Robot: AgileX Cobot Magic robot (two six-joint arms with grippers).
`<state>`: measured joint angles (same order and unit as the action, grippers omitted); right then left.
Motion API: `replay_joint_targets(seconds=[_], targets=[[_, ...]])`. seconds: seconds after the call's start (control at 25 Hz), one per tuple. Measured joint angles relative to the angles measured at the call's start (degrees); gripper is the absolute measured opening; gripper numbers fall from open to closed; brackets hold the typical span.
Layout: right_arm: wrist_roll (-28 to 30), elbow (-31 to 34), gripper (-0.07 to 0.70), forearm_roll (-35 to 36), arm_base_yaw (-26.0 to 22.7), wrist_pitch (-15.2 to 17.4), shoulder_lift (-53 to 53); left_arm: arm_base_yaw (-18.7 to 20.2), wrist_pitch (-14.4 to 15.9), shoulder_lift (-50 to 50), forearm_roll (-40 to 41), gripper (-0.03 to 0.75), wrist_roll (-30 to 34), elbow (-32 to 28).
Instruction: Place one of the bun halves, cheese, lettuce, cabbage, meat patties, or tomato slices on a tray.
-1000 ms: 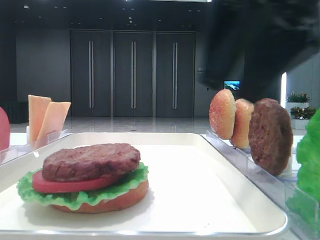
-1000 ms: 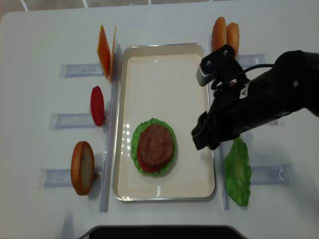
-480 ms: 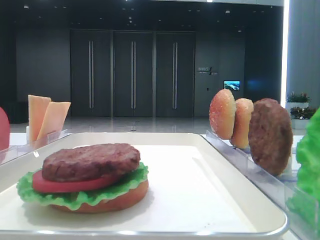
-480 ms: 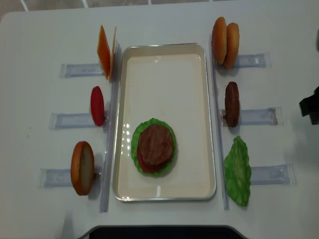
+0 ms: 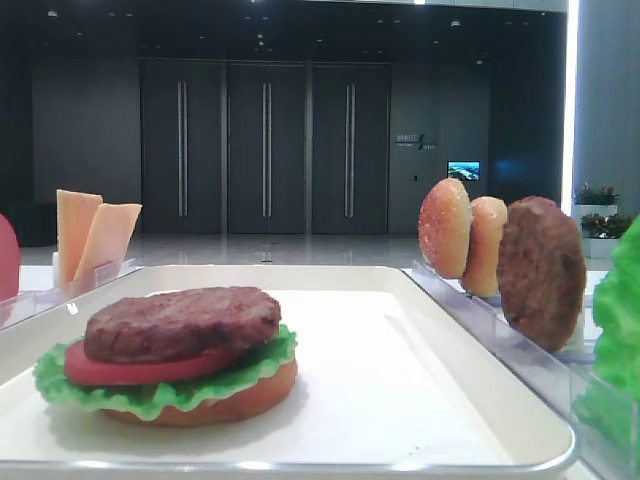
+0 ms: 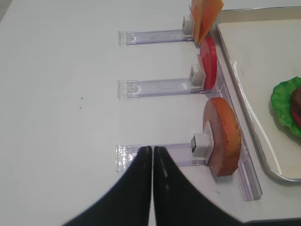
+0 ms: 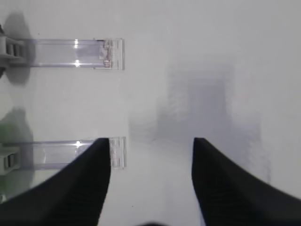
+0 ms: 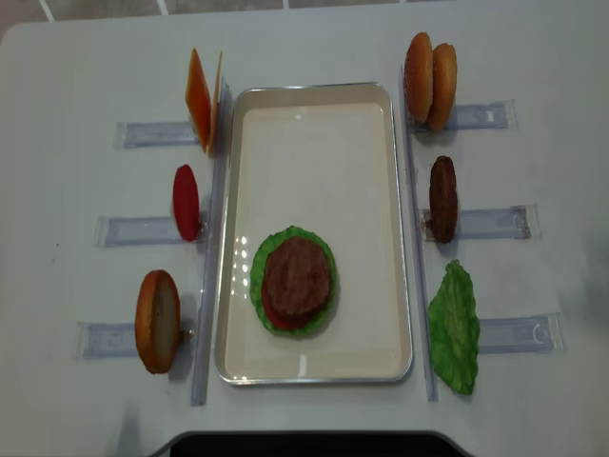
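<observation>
On the white tray (image 8: 314,367) lies a stack with a meat patty (image 8: 297,276) on top, over a tomato slice, lettuce (image 8: 262,255) and a bun base (image 5: 250,398). A second patty (image 8: 442,198) stands in a holder to the right. My right gripper (image 7: 151,140) is open and empty above bare table beside the clear holders (image 7: 70,47). My left gripper (image 6: 153,148) is shut, with its tips over the holder end left of a standing bun half (image 6: 223,136). Neither arm shows in the overhead view.
Left of the tray stand cheese (image 8: 200,100), a tomato slice (image 8: 186,202) and a bun half (image 8: 157,321). To the right stand two domed bun halves (image 8: 430,69) and a lettuce leaf (image 8: 455,328). Clear rails (image 8: 205,286) run along both long sides of the tray.
The right arm has drawn back from over the tray's right edge and left the overhead view to the right. The food has not moved.
</observation>
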<state>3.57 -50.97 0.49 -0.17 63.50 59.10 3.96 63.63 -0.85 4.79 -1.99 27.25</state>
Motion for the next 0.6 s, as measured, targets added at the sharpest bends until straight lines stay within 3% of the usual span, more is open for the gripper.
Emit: replay_joint_targets(seconds=[0.32, 0.6], targets=[[-1.1, 0.6, 0.373, 0.4, 0.0, 4.2, -21.6, 0.0, 0.0, 0.0, 0.0, -0.001, 0.0, 0.0], [-1.2, 10.9, 0.373, 0.1, 0.0, 4.9, -38.7, 0.0, 0.0, 0.0, 0.0, -0.001, 0.0, 0.0]])
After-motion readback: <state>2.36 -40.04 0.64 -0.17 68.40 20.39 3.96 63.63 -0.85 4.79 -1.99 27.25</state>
